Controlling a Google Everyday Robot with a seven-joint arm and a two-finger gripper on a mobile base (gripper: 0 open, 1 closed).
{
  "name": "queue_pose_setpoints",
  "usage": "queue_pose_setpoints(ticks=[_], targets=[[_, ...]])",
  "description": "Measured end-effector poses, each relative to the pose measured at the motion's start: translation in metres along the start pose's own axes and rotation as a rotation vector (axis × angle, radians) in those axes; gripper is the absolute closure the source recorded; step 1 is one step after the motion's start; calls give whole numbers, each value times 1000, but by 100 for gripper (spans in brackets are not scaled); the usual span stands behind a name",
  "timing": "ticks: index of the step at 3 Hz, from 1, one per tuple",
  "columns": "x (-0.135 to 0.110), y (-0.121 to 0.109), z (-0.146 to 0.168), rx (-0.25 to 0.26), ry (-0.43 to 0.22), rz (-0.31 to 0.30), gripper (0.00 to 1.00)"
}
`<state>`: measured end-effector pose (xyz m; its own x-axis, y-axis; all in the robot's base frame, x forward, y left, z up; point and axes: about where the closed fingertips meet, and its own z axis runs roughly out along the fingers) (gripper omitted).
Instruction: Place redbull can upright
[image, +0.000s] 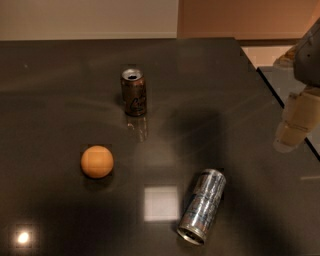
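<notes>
Redbull can (202, 206) lies flat, orange (97, 161) left, brown can (134, 92) behind, end effector (294, 127) right.

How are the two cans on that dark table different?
The redbull can lies on its side; the brown can stands upright. The redbull can is silver, slimmer and longer; the brown can is shorter and dark. The redbull can is nearer the gripper, which hangs at the view's right edge. Both rest on the table.

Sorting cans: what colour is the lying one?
Silver, bluish-grey patterned redbull can, camera view; gripper at right edge.
</notes>
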<state>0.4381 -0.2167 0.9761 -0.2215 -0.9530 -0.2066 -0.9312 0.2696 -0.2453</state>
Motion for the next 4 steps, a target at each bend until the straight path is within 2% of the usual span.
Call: queue_pose_setpoints(ticks=[1, 2, 3, 4], targets=[[0, 0, 0, 0, 0, 0, 0], [-7, 3, 1, 2, -8, -63, 0], [-18, 11, 5, -1, -26, -204, 0], [-31, 25, 15, -37, -40, -386, 0]])
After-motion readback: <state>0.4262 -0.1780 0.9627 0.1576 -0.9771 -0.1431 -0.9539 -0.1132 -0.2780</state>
